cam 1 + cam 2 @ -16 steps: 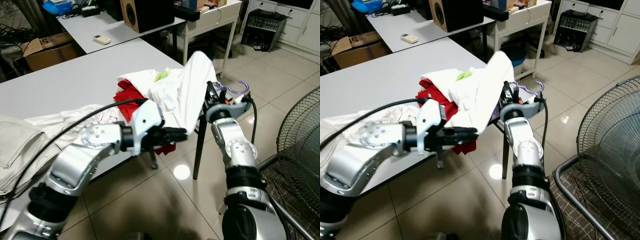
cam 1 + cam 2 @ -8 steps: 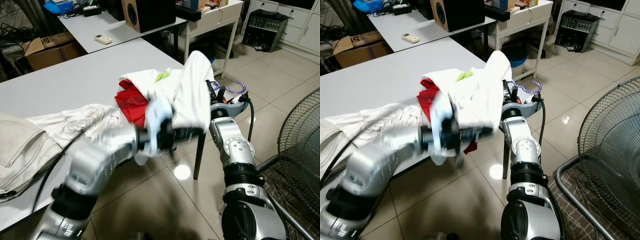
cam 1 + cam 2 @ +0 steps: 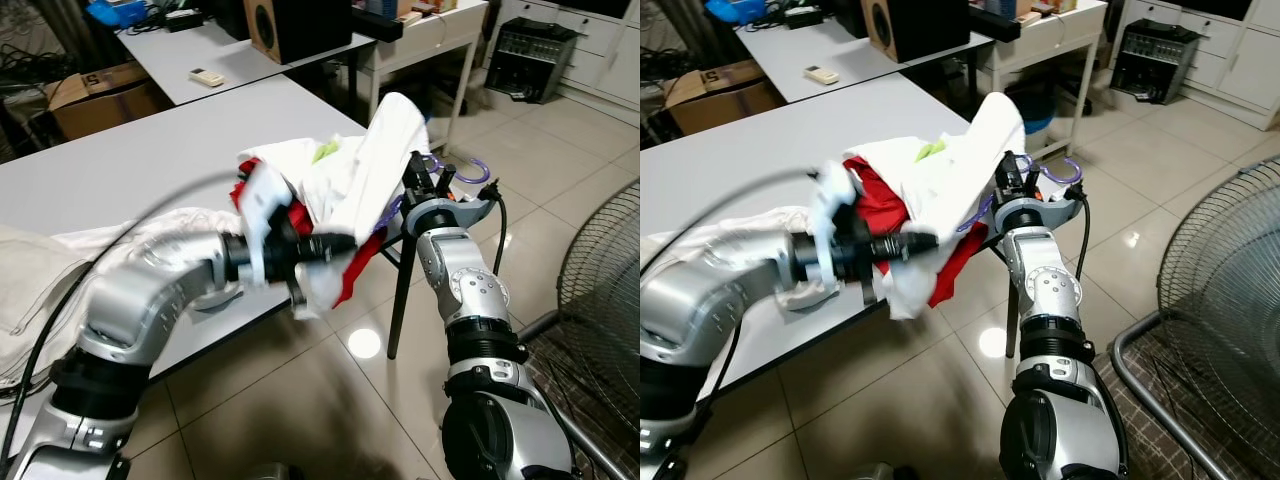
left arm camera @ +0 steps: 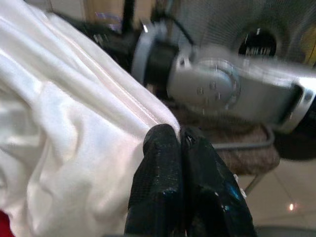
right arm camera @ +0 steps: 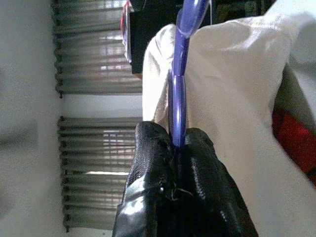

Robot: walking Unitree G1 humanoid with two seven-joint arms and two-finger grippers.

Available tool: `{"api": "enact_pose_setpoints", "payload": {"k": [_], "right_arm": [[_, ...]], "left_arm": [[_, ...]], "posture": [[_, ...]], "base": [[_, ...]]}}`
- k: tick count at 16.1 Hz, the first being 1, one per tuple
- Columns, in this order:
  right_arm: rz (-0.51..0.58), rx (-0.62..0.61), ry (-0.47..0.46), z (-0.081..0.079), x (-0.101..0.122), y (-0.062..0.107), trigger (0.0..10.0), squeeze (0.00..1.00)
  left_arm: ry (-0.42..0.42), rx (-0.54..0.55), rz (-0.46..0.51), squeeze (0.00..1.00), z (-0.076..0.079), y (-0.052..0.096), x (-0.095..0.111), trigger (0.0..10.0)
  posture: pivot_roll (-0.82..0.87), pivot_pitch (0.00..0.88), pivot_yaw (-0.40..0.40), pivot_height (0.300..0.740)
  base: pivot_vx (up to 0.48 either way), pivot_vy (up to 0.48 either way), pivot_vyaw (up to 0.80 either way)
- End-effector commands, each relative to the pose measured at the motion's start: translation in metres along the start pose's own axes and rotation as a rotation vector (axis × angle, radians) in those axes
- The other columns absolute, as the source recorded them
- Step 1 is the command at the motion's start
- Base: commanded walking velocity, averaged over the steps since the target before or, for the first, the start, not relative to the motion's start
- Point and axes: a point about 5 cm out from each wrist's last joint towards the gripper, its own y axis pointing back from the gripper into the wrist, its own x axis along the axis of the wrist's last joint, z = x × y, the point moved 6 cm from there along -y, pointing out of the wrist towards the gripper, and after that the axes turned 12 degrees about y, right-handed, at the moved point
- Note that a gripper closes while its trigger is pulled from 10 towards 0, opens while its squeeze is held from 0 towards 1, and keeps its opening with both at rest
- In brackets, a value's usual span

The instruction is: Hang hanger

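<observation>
A purple plastic hanger (image 5: 177, 74) sits inside a white garment (image 3: 375, 165) at the corner of a grey table (image 3: 120, 165), its hook (image 3: 462, 170) curling out past the table edge. The right gripper (image 5: 178, 148) has its two black fingers pinched tight on the hanger's bar, with the white cloth draped just behind it. The left gripper (image 4: 180, 143) is pressed fully closed on a fold of the same white garment, low on its hanging side. The head views show this arm blurred, so exactly which layer it has is hard to tell; a red cloth (image 3: 945, 255) hangs right beside the fingers and may be caught too.

The likely risk is the shirt sliding off the hanger's shoulder if the left arm tugs the fabric sideways, or the red piece and the heap of clothes on the table being dragged along to the tiled floor (image 3: 300, 400). A metal fan grille (image 3: 1220, 300) stands near the right arm and could snag the hook.
</observation>
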Motion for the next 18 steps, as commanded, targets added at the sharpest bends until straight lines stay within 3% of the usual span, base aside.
{"api": "enact_pose_setpoints", "payload": {"k": [1, 2, 5, 7, 9, 10, 11, 12, 13, 14, 15, 18], "right_arm": [[-0.073, 0.109, -0.131, -0.046, -0.048, -0.014, 10.0, 0.0], [-0.066, 0.106, -0.141, -0.046, -0.046, -0.015, 10.0, 0.0], [-0.086, 0.072, -0.066, -0.039, -0.05, -0.017, 10.0, 0.0], [-0.153, 0.026, 0.064, -0.03, -0.065, -0.017, 10.0, 0.0], [-0.187, 0.025, 0.092, -0.03, -0.073, -0.016, 10.0, 0.0], [-0.201, 0.028, 0.095, -0.029, -0.076, -0.015, 10.0, 0.0], [-0.208, 0.035, 0.085, -0.029, -0.076, -0.013, 10.0, 0.0], [-0.209, 0.041, 0.075, -0.029, -0.075, -0.012, 10.0, 0.0], [-0.205, 0.044, 0.072, -0.029, -0.073, -0.012, 10.0, 0.0], [-0.199, 0.045, 0.069, -0.028, -0.07, -0.012, 10.0, 0.0], [-0.182, 0.045, 0.06, -0.027, -0.063, -0.012, 10.0, 0.0], [-0.148, 0.056, 0.041, -0.029, -0.049, -0.014, 10.0, 0.0]], "left_arm": [[-0.03, -0.008, -0.029, 0.0, 0.003, -0.001, -0.005, 1.0], [-0.031, -0.011, -0.034, 0.0, 0.004, -0.003, -0.006, 0.9], [0.014, -0.112, 0.066, 0.0, 0.026, -0.011, 0.014, 1.0], [0.052, -0.212, 0.144, 0.0, 0.05, -0.021, 0.03, 1.4], [0.037, -0.193, 0.153, 0.0, 0.049, -0.025, 0.032, 2.3], [0.021, -0.174, 0.154, 0.0, 0.046, -0.024, 0.033, 4.4], [0.025, -0.186, 0.144, 0.0, 0.049, -0.022, 0.032, 10.0], [0.01, -0.198, 0.115, 0.0, 0.051, -0.02, 0.027, 10.0], [0.003, -0.194, 0.073, 0.62, 0.051, -0.02, 0.021, 10.0], [0.001, -0.191, 0.043, 0.62, 0.051, -0.019, 0.016, 10.0], [0.004, -0.187, -0.008, 1.0, 0.051, -0.019, 0.009, 10.0], [0.016, -0.198, -0.035, 1.0, 0.054, -0.019, 0.004, 10.0]], "posture": [[-0.03, 0.0, 0.101, 0.74], [-0.03, 0.0, 0.1, 0.74], [-0.02, 0.0, 0.09, 0.74], [-0.01, 0.0, 0.082, 0.74], [-0.01, 0.0, 0.08, 0.74], [-0.01, 0.0, 0.079, 0.74], [-0.01, 0.0, 0.08, 0.74], [-0.01, 0.0, 0.08, 0.74], [-0.02, 0.0, 0.08, 0.74], [-0.02, 0.0, 0.08, 0.74], [-0.02, 0.0, 0.08, 0.74], [-0.03, 0.0, 0.083, 0.74]], "base": [[0.0, 0.0, 0.0], [0.0, 0.0, 0.0], [0.0, 0.0, 0.0], [0.0, 0.0, 0.0], [0.0, 0.0, 0.0], [0.0, 0.0, 0.0], [0.0, 0.0, 0.0], [0.0, 0.0, 0.0], [0.0, 0.0, 0.0], [0.0, 0.0, 0.0], [0.0, 0.0, 0.0], [0.0, 0.0, 0.0]]}}
